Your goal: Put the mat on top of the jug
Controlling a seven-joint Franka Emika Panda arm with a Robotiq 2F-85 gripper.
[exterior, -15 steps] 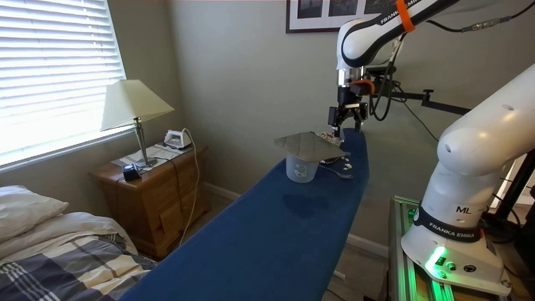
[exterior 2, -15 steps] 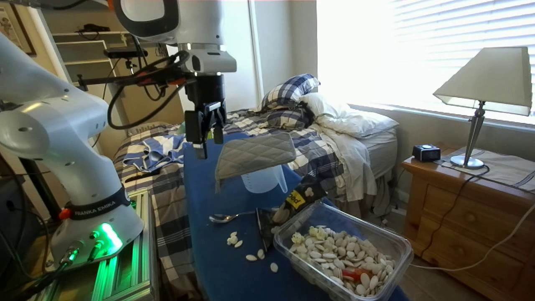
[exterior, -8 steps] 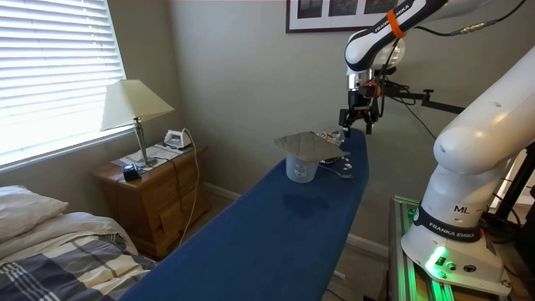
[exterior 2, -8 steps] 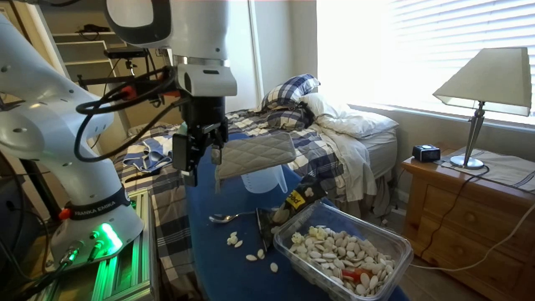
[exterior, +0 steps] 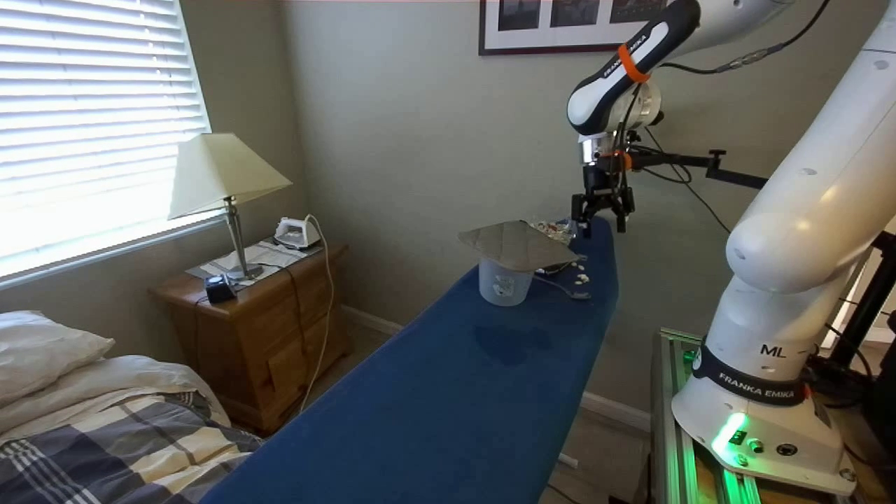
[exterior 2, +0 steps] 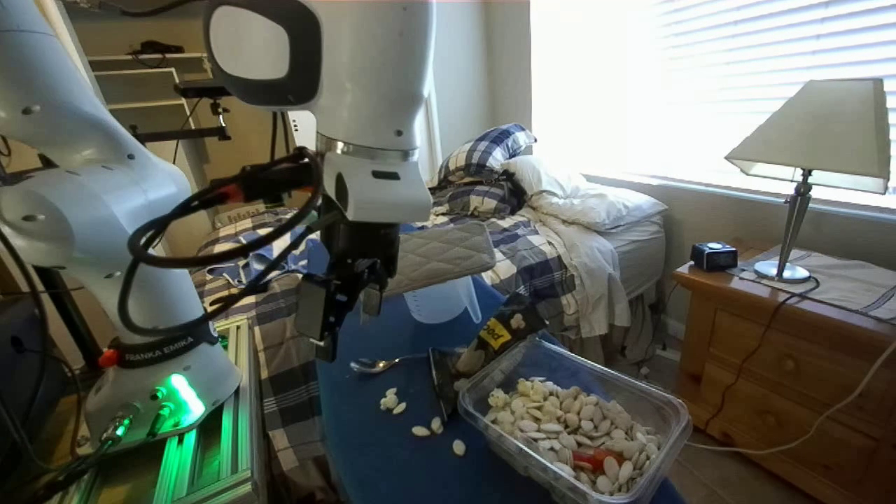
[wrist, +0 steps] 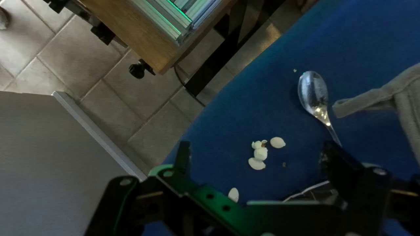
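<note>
The mat [exterior: 521,245], a beige-tan quilted square, lies tilted across the top of the jug [exterior: 502,285] and overhangs it. The whitish translucent jug stands upright on the blue board, its mouth hidden under the mat. The mat [exterior 2: 448,253] and jug [exterior 2: 435,301] also show in an exterior view, with part of the mat behind my gripper. My gripper [exterior: 601,225] is open and empty, away from the mat, above the narrow end of the board. In the wrist view nothing is between its fingers [wrist: 257,149]; a mat corner [wrist: 408,95] shows at right, the jug is out of view.
A spoon [exterior 2: 374,365], loose popcorn and seeds [wrist: 261,153], a dark snack bag [exterior 2: 500,332] and a clear tub of seeds [exterior 2: 574,427] are on the blue ironing board [exterior: 448,399]. A nightstand [exterior: 259,329] with a lamp stands beyond; a bed is beside the board.
My open gripper has come down and shifted away from the mat, toward the board's narrow end. The mat and jug have not moved.
</note>
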